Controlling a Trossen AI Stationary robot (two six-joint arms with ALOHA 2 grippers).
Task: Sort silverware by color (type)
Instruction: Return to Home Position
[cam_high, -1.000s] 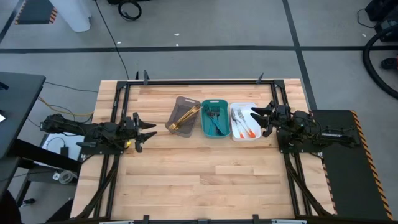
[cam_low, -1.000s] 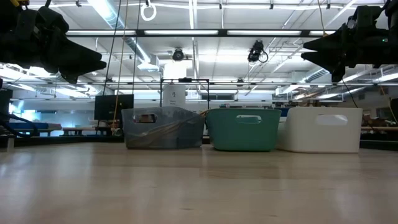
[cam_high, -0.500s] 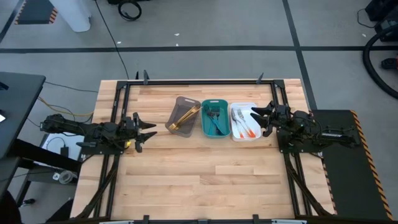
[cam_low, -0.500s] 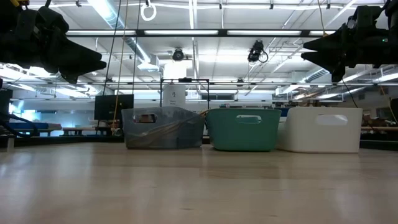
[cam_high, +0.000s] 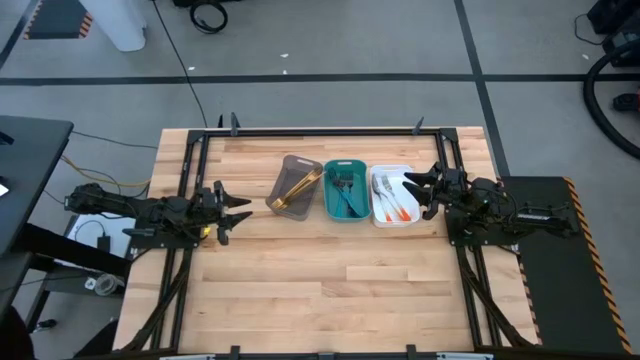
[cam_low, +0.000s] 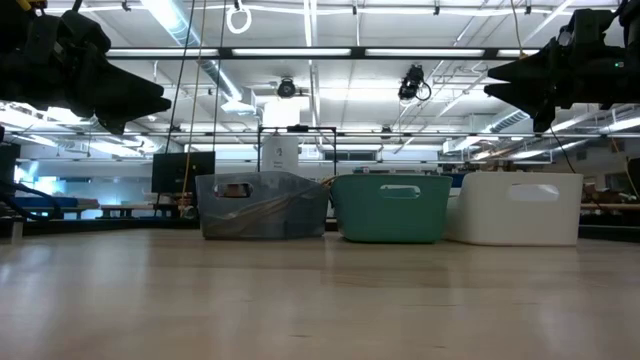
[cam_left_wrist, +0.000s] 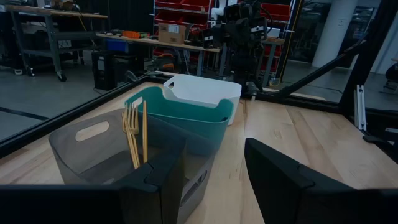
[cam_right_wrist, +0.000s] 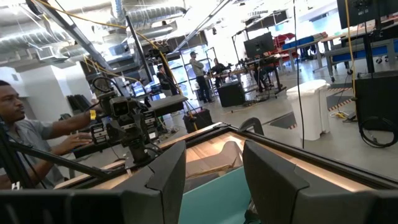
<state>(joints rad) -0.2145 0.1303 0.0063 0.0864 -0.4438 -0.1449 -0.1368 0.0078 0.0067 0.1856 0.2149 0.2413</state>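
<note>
Looking down from above, you see the wooden counter (cam_high: 330, 280) with a dark arm at each side: the left arm (cam_high: 130, 212) reaches in over the left edge and the right arm (cam_high: 510, 215) over the right edge. Both are held off the wood, and the low view shows them high in its two upper corners. Your left tool (cam_high: 243, 208) points inward toward the trays, well apart from them; its fingers (cam_left_wrist: 163, 182) stand spread with nothing between them. Your right tool (cam_high: 410, 192) hangs above the right edge of the white tray (cam_high: 390, 168), and its fingers (cam_right_wrist: 166, 177) are likewise parted and hold nothing. Three trays sit in a row toward the far edge of the counter, close side by side. The grey-brown tray (cam_high: 297, 170) is on the left and turned a little askew, the teal tray (cam_high: 345, 162) is in the middle, and the white tray is on the right. All the silverware you can see lies inside them. The gold pieces (cam_high: 297, 192) are in the grey-brown tray, and in the left wrist view they lean upright with fork tines at the top. The blue-handled pieces (cam_high: 347, 200) are in the teal tray, and the orange-handled pieces (cam_high: 395, 208) are in the white tray. You cannot count the single pieces from above.
</note>
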